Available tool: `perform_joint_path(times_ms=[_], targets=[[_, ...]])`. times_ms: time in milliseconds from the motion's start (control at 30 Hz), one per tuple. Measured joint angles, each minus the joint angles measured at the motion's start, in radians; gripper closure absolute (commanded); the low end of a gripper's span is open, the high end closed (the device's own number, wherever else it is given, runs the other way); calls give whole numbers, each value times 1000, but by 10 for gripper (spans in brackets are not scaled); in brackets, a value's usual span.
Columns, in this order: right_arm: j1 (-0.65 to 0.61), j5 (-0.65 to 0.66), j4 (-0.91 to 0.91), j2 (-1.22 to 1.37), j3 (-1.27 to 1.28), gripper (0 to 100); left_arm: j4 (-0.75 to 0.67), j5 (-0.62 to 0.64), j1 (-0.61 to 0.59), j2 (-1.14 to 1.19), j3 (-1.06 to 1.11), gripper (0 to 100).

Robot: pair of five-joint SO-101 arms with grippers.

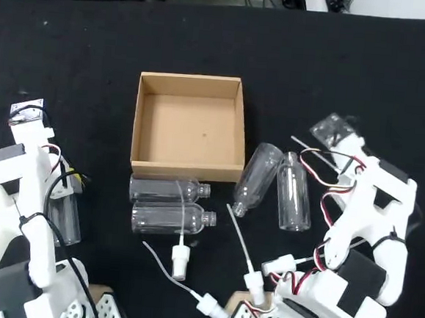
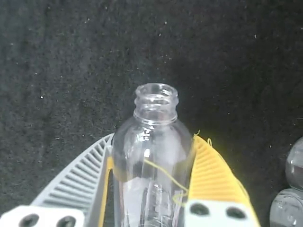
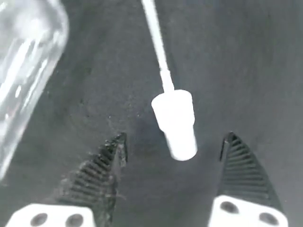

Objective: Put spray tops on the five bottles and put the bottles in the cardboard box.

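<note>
Bottles number five, and none has a spray top on it. The held bottle (image 2: 154,118) is clamped in the left pincer (image 2: 154,137). The two jaws press on its sides below the shoulder, and its open neck points out past the fingertips. It is at the left side of the black table (image 1: 74,45), well apart from the cardboard box (image 1: 192,80), which stands open in the middle.

Two bottles lie side by side just near of the box, necks to the right. One is the farther bottle (image 1: 167,190) and the other the nearer bottle (image 1: 171,219). Right of the box lies a slanted bottle (image 1: 257,176), its neck pointing near and left. Just beside it is the rightmost bottle (image 1: 295,191).

The right pincer (image 3: 176,137) is spread wide and grips nothing. A loose spray top (image 3: 175,120) lies on the table between its jaws, touching neither, with its thin tube running away from the pincer.

Four more spray tops lie near the near edge:
- a left top (image 1: 180,261), just near of the paired bottles
- a middle top (image 1: 210,307)
- a right top (image 1: 253,284), its tube slanting far and left
- another just beside the right top, its tube running right
</note>
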Motion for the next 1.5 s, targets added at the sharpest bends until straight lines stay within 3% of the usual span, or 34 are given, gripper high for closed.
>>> perform_joint_path(times_ms=[267,400,567,733,1033,1233,1500], targets=[[17,-77,244,218,-276,770,0,0,0,0,0,970],[69,46,338,322,-434,810,0,0,0,0,0,970],[112,212,315,407,-476,823,0,0,0,0,0,970],[117,181,301,431,-517,993,0,0,0,0,0,970],[192,184,298,456,-712,987,0,0,0,0,0,970],[229,365,298,525,-772,987,0,0,0,-2,8,970],[330,838,298,580,-779,988,0,0,2,-6,29,970]])
